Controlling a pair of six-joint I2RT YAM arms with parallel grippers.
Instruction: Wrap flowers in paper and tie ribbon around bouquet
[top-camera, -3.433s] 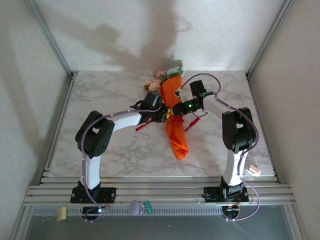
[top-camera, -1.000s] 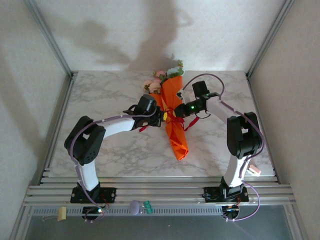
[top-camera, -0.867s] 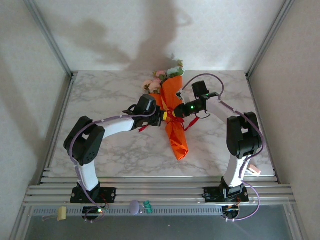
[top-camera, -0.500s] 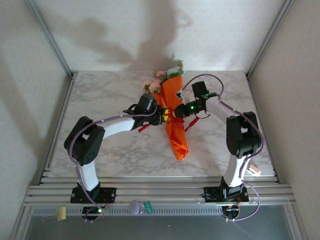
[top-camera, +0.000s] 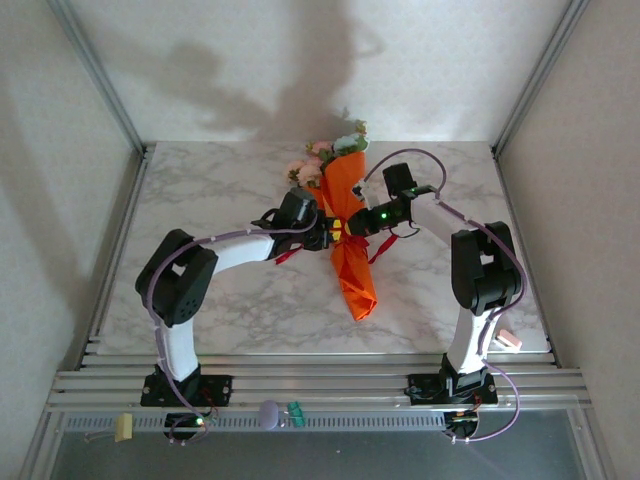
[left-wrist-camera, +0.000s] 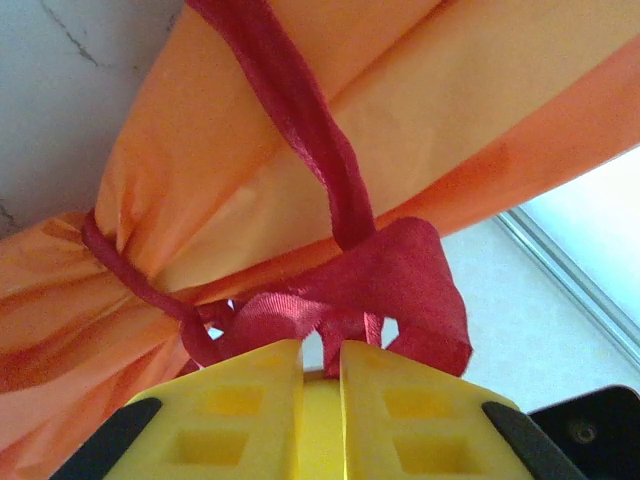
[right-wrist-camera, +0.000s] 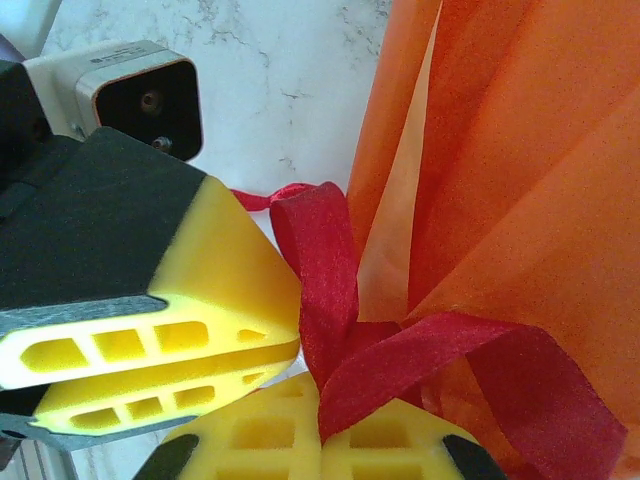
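The bouquet lies on the marble table, a slim cone of orange paper (top-camera: 355, 275) with pink and pale flowers (top-camera: 335, 150) at its far end. A red ribbon (top-camera: 378, 248) circles its waist, and its ends trail off to both sides. My left gripper (top-camera: 325, 232) meets the waist from the left. Its yellow jaws (left-wrist-camera: 320, 345) are nearly together, with the ribbon (left-wrist-camera: 330, 170) just beyond their tips. From the right, my right gripper (top-camera: 348, 226) is shut (right-wrist-camera: 320, 395) on a ribbon (right-wrist-camera: 320, 260) strand beside the left gripper (right-wrist-camera: 290, 335).
A small pink and white object (top-camera: 507, 342) lies at the table's near right corner. On the front rail sit a yellowish clip (top-camera: 123, 427) and small purple and green items (top-camera: 278, 412). Metal frame posts stand at the far corners.
My left arm's elbow has shifted slightly to the right, and its gripper has pressed in closer to the tied waist. The right arm and the bouquet have stayed where they were.
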